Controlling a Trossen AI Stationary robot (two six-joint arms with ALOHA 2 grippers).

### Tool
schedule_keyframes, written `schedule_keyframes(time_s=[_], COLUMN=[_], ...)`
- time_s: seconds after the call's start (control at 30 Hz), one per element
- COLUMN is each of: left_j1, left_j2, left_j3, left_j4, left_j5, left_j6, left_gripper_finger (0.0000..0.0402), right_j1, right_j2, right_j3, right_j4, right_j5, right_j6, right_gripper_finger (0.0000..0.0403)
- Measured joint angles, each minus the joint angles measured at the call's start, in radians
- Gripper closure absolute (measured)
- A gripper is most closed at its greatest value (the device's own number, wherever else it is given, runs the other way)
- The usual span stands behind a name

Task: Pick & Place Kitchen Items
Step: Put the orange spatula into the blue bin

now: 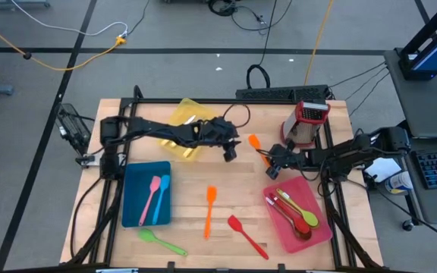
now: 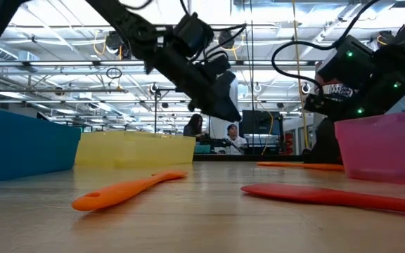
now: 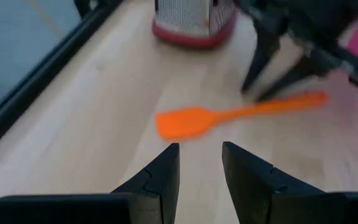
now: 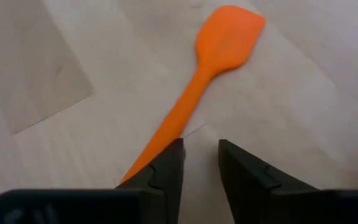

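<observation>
Your right gripper (image 4: 199, 163), fingers slightly spread and empty, sat at the orange spatula's (image 4: 219, 53) handle end, blade pointing away toward the tabletop's far edge; nearer than the left gripper (image 3: 199, 163), also parted and empty.

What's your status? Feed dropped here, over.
Right gripper open, low over orange spatula's handle, nothing held. Left gripper open, empty, facing same spatula. Box grater close behind.

Orange spatula (image 4: 219, 46), pink tray (image 1: 315, 229), blue tray (image 1: 133, 199), yellow tray (image 1: 182, 112).

Two orange spatulas (image 1: 210, 211) (image 1: 255, 142), one red spatula (image 1: 246, 236), one green spoon (image 1: 160, 241). Blue tray (image 1: 131, 199): a pink (image 1: 151, 199) and a blue spatula (image 1: 161, 196). Three trays, one grater (image 1: 306, 123).
</observation>
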Motion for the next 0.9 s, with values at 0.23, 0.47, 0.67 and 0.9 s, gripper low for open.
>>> schedule_keyframes(time_s=[0.23, 0.47, 0.67, 0.9], left_j1=[0.075, 0.084, 0.084, 0.084], left_j2=[0.135, 0.236, 0.245, 0.245], left_j3=[0.067, 0.183, 0.200, 0.200], left_j4=[0.114, 0.016, -0.023, -0.072], left_j5=[0.212, 0.212, 0.211, 0.212], left_j6=[-0.033, 0.046, 0.083, 0.047], left_gripper_finger=[0.0275, 0.0273, 0.0243, 0.0191], right_j1=[-0.003, -0.085, -0.106, -0.108], right_j2=[-0.001, 0.028, 0.094, 0.091], right_j3=[-0.011, -0.008, -0.008, -0.010], right_j4=[0.124, 0.252, 0.319, 0.352], right_j5=[0.016, -0.232, -0.249, -0.082], right_j6=[-0.223, -0.309, -0.349, -0.281], right_gripper_finger=[0.0317, 0.0308, 0.0312, 0.0296])
